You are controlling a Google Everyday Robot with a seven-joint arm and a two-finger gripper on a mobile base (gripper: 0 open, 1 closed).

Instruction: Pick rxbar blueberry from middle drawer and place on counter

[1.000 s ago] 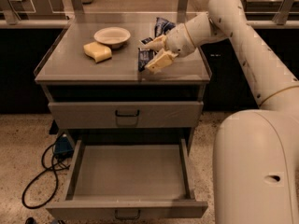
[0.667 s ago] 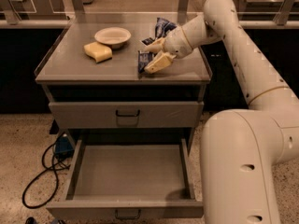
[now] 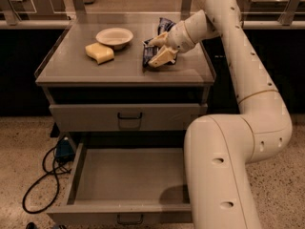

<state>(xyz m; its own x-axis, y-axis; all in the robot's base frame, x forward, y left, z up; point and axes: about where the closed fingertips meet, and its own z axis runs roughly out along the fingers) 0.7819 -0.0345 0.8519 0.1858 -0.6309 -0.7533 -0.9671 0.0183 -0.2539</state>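
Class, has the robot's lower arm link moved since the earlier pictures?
Yes: the lower arm link has moved leftward, now covering the middle drawer's right wall. The gripper is at the rxbar blueberry on the counter.

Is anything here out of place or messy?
Only small things. The drawer stands pulled wide open, and a black cable lies in loose loops on the floor left of it. On the counter, the gripper rests at the dark bar, beside a crumpled blue bag. Nothing spilled or broken.
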